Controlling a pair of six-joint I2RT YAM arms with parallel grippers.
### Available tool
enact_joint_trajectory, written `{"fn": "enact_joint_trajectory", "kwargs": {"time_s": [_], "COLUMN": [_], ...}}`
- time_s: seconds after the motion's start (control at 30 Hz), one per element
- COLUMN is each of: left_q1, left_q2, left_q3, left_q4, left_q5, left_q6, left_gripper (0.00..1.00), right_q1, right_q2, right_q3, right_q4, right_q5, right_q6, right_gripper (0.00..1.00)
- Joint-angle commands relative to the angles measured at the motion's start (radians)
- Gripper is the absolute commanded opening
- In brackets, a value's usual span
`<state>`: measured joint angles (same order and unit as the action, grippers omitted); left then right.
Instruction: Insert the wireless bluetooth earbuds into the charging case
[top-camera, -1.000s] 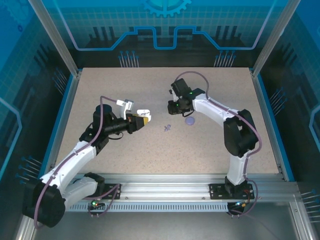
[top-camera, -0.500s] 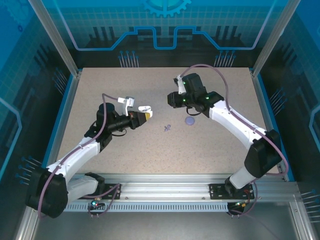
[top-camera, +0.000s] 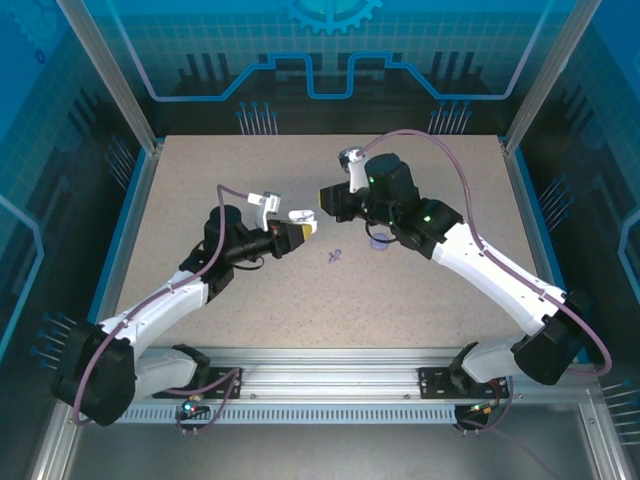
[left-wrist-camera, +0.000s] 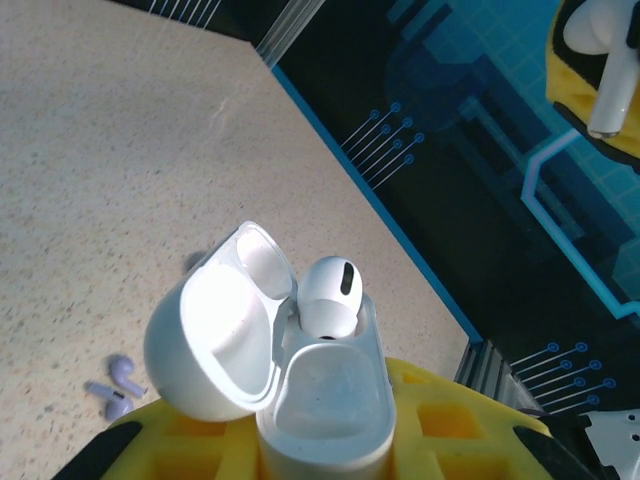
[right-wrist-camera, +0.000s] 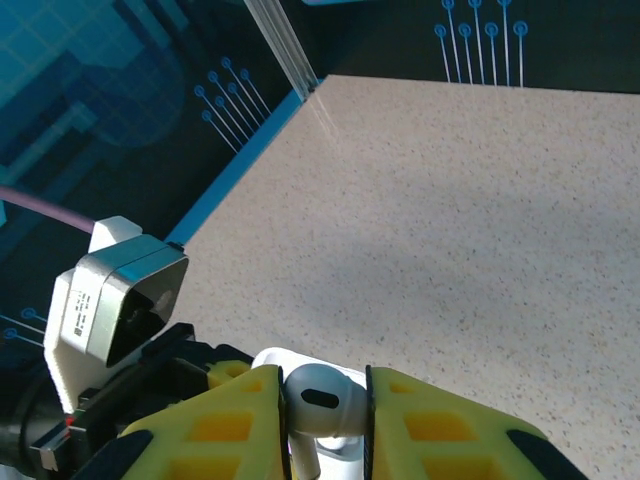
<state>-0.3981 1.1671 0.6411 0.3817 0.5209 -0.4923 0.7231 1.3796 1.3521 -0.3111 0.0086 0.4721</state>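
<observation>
While the left gripper (top-camera: 303, 229) is clamped tight on the bottom of the white charging case (left-wrist-camera: 322, 410), the lid (left-wrist-camera: 210, 335) is flipped open toward 9 o'clock in the left wrist cam. One white earbud (left-wrist-camera: 328, 297) already sits in a socket. The right gripper (right-wrist-camera: 325, 425) is pinching the other earbud (right-wrist-camera: 318, 392) between its yellow fingers (right-wrist-camera: 440, 430). From overhead it hangs at roughly 1 o'clock from the case, close but not touching. Down on the speckled table (top-camera: 200, 180), a couple of tiny lavender pieces (top-camera: 335, 255) lie at about 5 o'clock of the case. A purple disc (top-camera: 378, 242) sits near them at 2 o'clock, partly tucked under the right arm (top-camera: 480, 265).
</observation>
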Motion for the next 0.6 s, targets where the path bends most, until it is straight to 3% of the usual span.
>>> {"fn": "enact_joint_trajectory", "kwargs": {"time_s": [0.0, 0.57], "left_q1": [-0.019, -0.059], "left_q2": [-0.006, -0.040], "left_q3": [0.038, 0.055], "left_q4": [0.094, 0.203], "left_q5": [-0.021, -0.031], "left_q6": [0.040, 0.087], "left_gripper": [0.12, 0.12], "right_q1": [0.031, 0.123], "right_q2": [-0.033, -0.051], "right_q3": [-0.026, -0.053], "right_q4": [0.075, 0.173], "right_q5": [0.057, 0.119], "right_q6": [0.017, 0.014], "right_gripper": [0.23, 0.24]}}
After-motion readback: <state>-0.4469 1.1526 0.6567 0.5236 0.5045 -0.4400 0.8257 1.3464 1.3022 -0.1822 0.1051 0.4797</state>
